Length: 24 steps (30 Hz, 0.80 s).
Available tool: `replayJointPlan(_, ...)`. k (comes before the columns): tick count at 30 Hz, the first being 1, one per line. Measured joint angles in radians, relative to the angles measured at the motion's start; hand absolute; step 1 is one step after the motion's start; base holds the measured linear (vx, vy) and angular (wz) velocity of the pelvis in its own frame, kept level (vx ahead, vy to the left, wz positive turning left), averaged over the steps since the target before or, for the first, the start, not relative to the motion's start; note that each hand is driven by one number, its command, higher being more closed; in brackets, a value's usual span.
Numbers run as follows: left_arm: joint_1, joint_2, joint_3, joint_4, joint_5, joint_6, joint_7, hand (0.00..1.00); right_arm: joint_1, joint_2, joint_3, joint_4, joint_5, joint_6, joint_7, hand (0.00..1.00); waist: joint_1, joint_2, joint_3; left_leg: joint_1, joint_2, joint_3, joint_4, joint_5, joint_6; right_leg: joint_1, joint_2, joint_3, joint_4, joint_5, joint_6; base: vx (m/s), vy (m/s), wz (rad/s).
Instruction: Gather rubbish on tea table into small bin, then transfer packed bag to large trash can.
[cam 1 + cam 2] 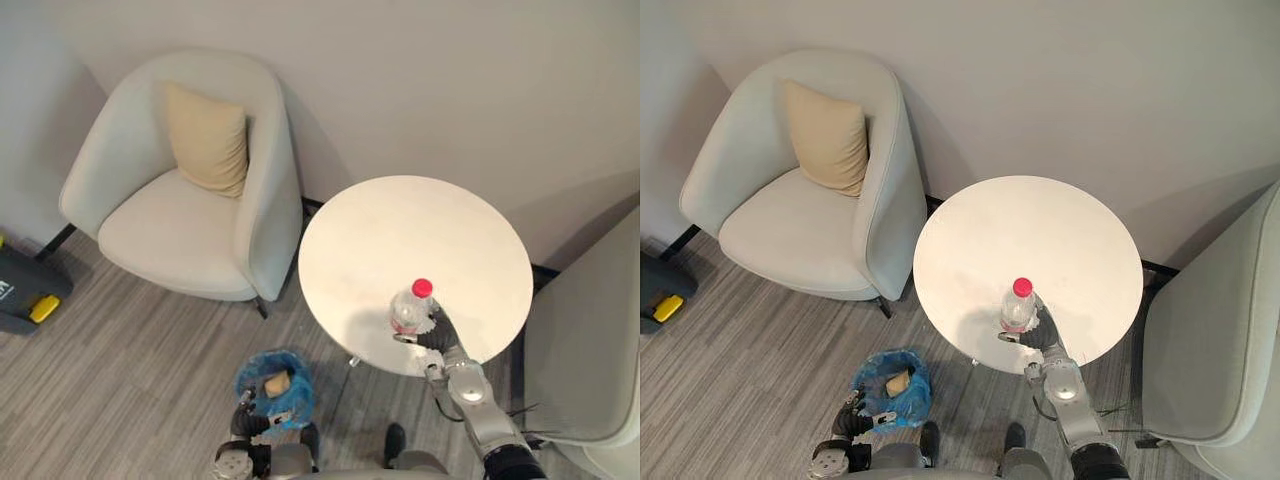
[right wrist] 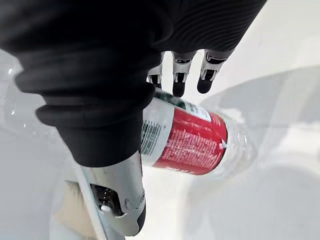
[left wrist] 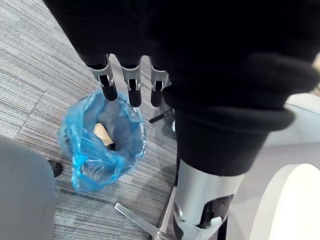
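Observation:
A clear plastic bottle [image 1: 410, 308] with a red cap and red label [image 2: 192, 142] stands upright near the front edge of the round white tea table [image 1: 400, 225]. My right hand [image 1: 437, 330] is against its lower part, fingers [image 2: 179, 82] on one side and the thumb on the other, not yet curled round it. On the floor to the left of the table stands the small bin [image 1: 262, 372] lined with a blue bag [image 3: 85, 150]; a tan piece of rubbish [image 3: 102, 134] lies inside. My left hand [image 3: 131, 87] hovers just above the bin with straight fingers, holding nothing.
A pale armchair [image 1: 180, 230] with a beige cushion [image 1: 208, 138] stands at the back left by the wall. A second pale chair [image 1: 590, 350] is close on the table's right. A black and yellow object [image 1: 25, 290] lies at the far left on the wood floor.

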Motion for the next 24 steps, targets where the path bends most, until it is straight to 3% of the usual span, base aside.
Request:
replayJointPlan(5,-0.006,0.0,-0.008,-0.001,-0.001,-0.005,0.001,0.0,-0.121,0.001,0.022,0.067,0.004,0.001,-0.041,1.0,0.005,0.017,0.018,-0.038,-0.001,-0.015,-0.004,0.003,-0.005,-0.034,0.002,-0.005,-0.009,0.002,0.003,-0.08,-0.016,0.09)
replayJointPlan(8,-0.016,-0.003,-0.009,-0.004,-0.001,-0.017,0.001,0.0,-0.21,-0.001,0.026,0.11,0.012,0.004,-0.06,1.0,0.027,0.024,0.034,-0.059,0.002,-0.015,-0.004,0.009,-0.014,-0.059,0.004,-0.004,-0.008,0.009,0.004,0.01,-0.012,-0.03)
replayJointPlan(15,-0.019,-0.006,-0.008,-0.008,-0.003,-0.022,0.002,0.0,-0.274,-0.003,0.023,0.106,0.064,0.005,-0.081,1.0,0.028,0.03,0.038,-0.079,-0.002,-0.027,-0.004,0.043,-0.005,-0.078,0.009,-0.006,-0.01,0.025,-0.006,0.13,-0.027,0.01)
replayJointPlan(21,-0.018,-0.006,-0.005,-0.032,-0.005,-0.022,0.002,0.0,-0.244,-0.003,0.016,-0.063,0.087,-0.004,-0.083,1.0,0.03,0.029,0.04,-0.059,-0.008,-0.017,0.001,0.042,-0.005,-0.065,-0.002,0.015,0.002,0.025,-0.006,0.06,0.021,-0.02)
replayJointPlan(24,-0.018,-0.006,-0.003,-0.041,-0.005,-0.021,0.002,0.0,-0.2,-0.005,0.016,-0.169,0.087,-0.008,-0.081,1.0,0.026,0.023,0.062,-0.049,-0.019,-0.027,0.029,0.028,0.014,-0.072,-0.015,0.04,0.075,-0.028,-0.004,-0.01,0.01,0.06)
